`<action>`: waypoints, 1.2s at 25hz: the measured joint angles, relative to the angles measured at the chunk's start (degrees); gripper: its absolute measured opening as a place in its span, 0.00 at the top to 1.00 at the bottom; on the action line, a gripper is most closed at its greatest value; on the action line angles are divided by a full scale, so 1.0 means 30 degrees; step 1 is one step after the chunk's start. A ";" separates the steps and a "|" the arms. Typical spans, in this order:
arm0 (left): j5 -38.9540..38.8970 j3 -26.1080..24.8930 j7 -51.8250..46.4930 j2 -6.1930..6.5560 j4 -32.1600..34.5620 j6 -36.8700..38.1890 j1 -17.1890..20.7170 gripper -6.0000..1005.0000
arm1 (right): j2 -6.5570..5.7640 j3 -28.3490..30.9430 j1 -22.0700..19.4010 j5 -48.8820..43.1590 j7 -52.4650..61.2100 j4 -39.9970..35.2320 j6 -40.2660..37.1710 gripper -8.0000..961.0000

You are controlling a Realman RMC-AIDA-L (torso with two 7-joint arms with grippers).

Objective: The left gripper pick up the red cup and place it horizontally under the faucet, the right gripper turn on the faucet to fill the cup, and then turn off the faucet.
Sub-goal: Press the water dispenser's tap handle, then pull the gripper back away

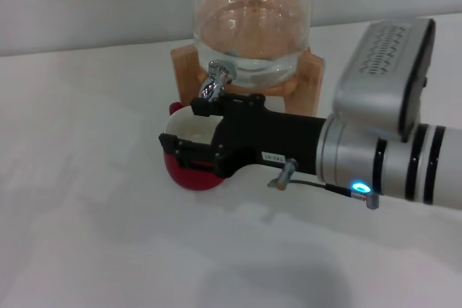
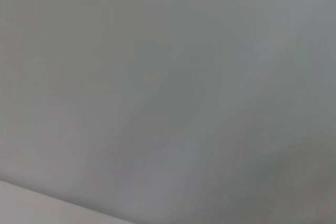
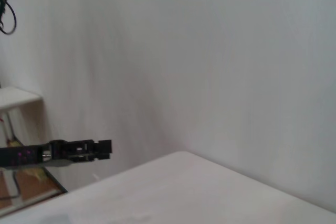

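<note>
The red cup (image 1: pixel 189 175) stands on the white table just below the faucet (image 1: pixel 214 81), its white inside facing up and a bit of red handle at its far left. My right gripper (image 1: pixel 185 128) reaches in from the right and hovers over the cup's mouth, open. One finger lies right under the chrome spout and the other over the cup's near rim. The arm hides part of the cup. Off past the table's edge in the right wrist view hangs a black claw (image 3: pixel 100 148), apparently my left gripper. The left wrist view shows only blank grey.
The faucet projects from a clear glass jar (image 1: pixel 253 27) holding liquid, on a wooden stand (image 1: pixel 310 77) at the back. The right arm (image 1: pixel 390 156) with its blue light crosses the right side. A white shelf (image 3: pixel 16 98) stands beyond the table.
</note>
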 joint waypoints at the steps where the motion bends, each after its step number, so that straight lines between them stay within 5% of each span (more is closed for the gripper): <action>1: -0.0002 0.0001 0.0000 0.0000 -0.0059 0.0002 0.0000 0.23 | 0.0006 -0.0254 0.0011 -0.0849 0.0599 -0.0330 -0.0216 0.28; 15: -0.0036 0.0000 0.0030 0.0001 -0.0176 0.0022 -0.0128 0.23 | -0.0042 -0.1017 0.1960 -0.2351 0.1833 0.0674 -0.0477 0.28; 30: 0.0077 0.0000 0.0029 0.0000 -0.0176 -0.0143 0.0055 0.23 | -0.0077 0.0085 0.1904 -0.2428 0.1812 0.0541 -0.0492 0.28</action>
